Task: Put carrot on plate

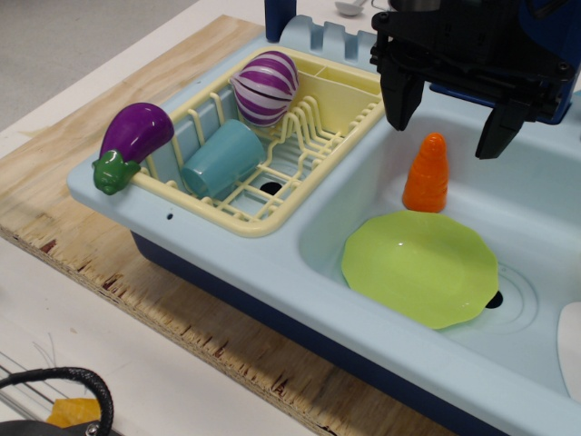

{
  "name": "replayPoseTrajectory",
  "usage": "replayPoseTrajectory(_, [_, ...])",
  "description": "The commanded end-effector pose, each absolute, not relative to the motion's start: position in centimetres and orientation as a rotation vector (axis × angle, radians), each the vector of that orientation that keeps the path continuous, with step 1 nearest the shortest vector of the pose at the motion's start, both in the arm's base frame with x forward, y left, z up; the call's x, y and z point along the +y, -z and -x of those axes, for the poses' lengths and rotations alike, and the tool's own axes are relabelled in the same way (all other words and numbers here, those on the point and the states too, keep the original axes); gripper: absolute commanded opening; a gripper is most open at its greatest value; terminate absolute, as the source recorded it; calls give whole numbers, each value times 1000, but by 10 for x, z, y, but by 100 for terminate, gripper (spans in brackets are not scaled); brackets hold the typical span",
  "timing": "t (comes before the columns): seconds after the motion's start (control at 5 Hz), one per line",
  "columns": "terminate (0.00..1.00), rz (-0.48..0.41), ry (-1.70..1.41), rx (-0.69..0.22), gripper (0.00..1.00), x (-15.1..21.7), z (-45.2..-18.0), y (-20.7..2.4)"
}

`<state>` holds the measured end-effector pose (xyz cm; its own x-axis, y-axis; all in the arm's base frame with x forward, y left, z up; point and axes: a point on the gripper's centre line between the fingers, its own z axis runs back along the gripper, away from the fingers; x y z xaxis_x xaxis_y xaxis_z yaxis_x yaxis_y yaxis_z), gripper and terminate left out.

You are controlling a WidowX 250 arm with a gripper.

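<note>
The orange carrot (428,174) stands upright in the light-blue sink basin (536,218), redder tip up, just behind the far rim of the lime-green plate (420,268). The plate lies flat on the basin floor. My black gripper (451,123) hangs directly above the carrot with its two fingers spread wide, one on each side of the carrot's tip and a little higher. It holds nothing.
A yellow dish rack (272,163) on the left holds a teal cup (221,159) and a purple-and-white striped ball (265,87). A purple eggplant (134,138) rests on the rack's left corner. A white dish edge (570,350) shows at the right. The drain (493,299) is beside the plate.
</note>
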<state>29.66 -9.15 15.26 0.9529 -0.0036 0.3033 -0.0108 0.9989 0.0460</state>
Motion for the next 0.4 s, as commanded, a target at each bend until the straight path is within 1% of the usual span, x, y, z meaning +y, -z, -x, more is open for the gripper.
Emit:
replayPoseTrajectory(0.0, [0,-47,-4,-308,100,-91,-297,-153])
replayPoseTrajectory(0.2, [0,-56,-3,-352,100,-89,-303,-150])
